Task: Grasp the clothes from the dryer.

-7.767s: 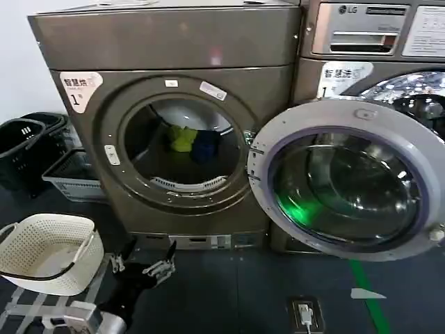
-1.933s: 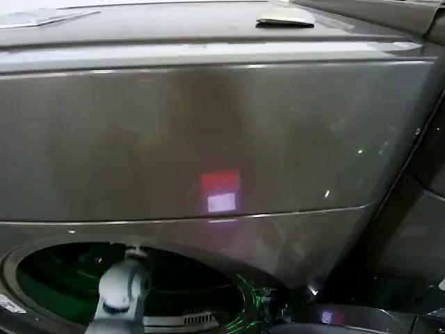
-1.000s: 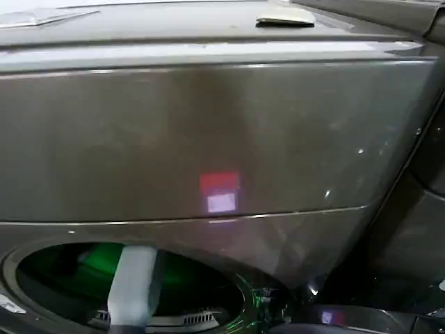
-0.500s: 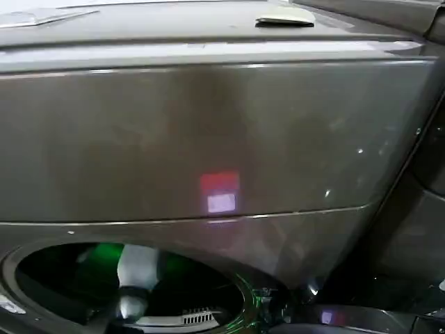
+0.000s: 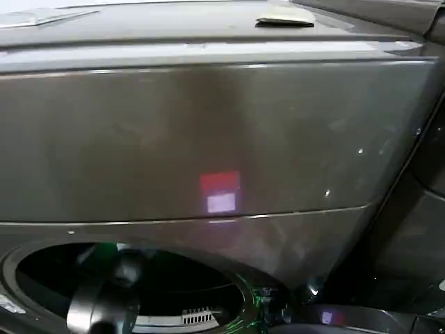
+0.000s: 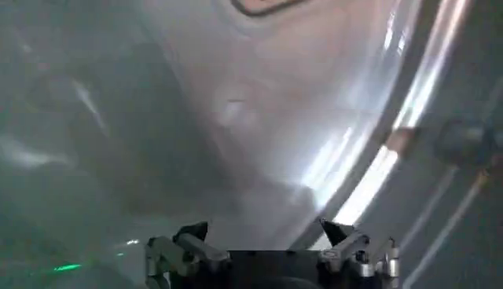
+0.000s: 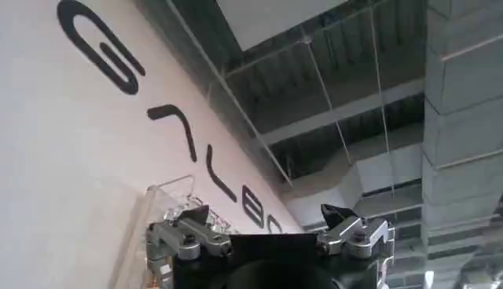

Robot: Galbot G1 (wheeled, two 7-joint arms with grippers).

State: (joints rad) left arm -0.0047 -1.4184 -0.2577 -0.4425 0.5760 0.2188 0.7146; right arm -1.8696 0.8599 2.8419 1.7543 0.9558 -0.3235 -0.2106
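Observation:
The dryer stands close before me, its bronze-grey top panel above the round port at the lower left. My left arm reaches into that port. In the left wrist view my left gripper is open inside the drum, facing the shiny curved drum wall, with nothing between its fingers. The clothes are out of view. My right gripper is open and empty, pointing up at a lettered wall and the ceiling, away from the dryer.
A flat pale object lies on the dryer's top. A red and white light patch shows on the front panel. The neighbouring machine stands close at the right, with the open door's rim below it.
The left arm has shifted inside the port: the pale upright link seen earlier has given way to a dark joint lower and further left. The green glow in the drum has faded.

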